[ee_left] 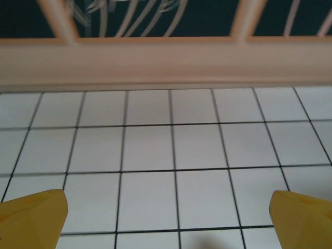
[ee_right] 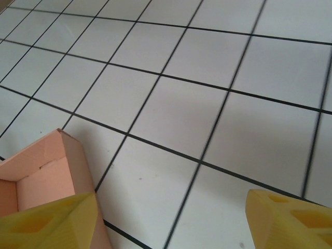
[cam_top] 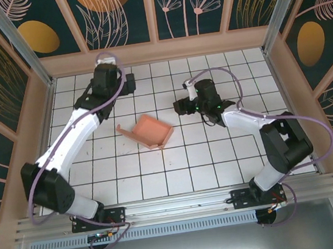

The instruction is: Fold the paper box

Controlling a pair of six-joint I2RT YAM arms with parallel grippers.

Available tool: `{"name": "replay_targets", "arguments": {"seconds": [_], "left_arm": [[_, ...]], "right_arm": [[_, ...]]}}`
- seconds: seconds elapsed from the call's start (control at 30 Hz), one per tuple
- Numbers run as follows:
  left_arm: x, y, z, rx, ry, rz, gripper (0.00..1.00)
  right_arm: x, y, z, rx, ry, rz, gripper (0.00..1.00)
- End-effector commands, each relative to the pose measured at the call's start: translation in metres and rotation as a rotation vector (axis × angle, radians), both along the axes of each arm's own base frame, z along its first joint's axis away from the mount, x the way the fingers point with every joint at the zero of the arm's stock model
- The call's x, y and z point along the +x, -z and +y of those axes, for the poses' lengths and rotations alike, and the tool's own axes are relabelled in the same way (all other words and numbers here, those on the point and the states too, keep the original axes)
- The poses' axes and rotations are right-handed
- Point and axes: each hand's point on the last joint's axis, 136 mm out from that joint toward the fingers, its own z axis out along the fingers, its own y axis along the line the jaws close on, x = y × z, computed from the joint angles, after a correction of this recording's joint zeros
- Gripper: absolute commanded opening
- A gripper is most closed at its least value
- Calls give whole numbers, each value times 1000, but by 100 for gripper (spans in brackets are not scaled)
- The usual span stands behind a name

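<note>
While the left gripper (ee_left: 168, 225) has its yellow fingertips (ee_left: 31, 218) spread wide to the lower corners of its own wrist view, with nothing but white tiled table (ee_left: 197, 150) between them, that view faces the pink back rail (ee_left: 166, 62) and does not take in the paper box. The right wrist view does: the right gripper (ee_right: 168, 223) also stands with its jaws apart and nothing held, and the paper box (ee_right: 41, 171) sits just beside its left-hand fingertip (ee_right: 46, 225), a salmon corner with upright walls and an open inside.

From above, the whole layout is plain. The left gripper (cam_top: 128, 84) sits near the far edge of the table, pointing toward the back rail, well apart from the box. Its forearm runs back down and left to an elbow near the left wall, then folds to its base at the near edge.

The right gripper (cam_top: 181, 106) points toward the far side of the table, with the paper box (cam_top: 152, 130) to its left, near it but not touching. The box lies at the middle of the table, partly folded, one flap sticking out to the left. The right arm bends back rightward to its elbow, then returns to its base.
</note>
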Motion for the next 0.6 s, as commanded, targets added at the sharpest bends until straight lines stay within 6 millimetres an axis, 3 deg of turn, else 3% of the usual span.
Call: {"name": "replay_targets", "arguments": {"seconds": [0.0, 0.13, 0.33, 0.43, 0.57], "left_arm": [[-12, -11, 51, -124, -230, -127, 99], [-54, 14, 113, -146, -450, -134, 99], [-110, 80, 165, -189, -614, -54, 99], [-132, 120, 170, -234, -639, 22, 99], [-142, 159, 156, -291, -587, 112, 99]], "right_arm": [[2, 0, 24, -22, -51, -6, 76], [0, 8, 53, -65, -113, -8, 76], [-2, 40, 94, -171, -195, 24, 77], [0, 62, 107, -262, -198, 36, 76], [10, 81, 108, -328, -151, 57, 76]]}}
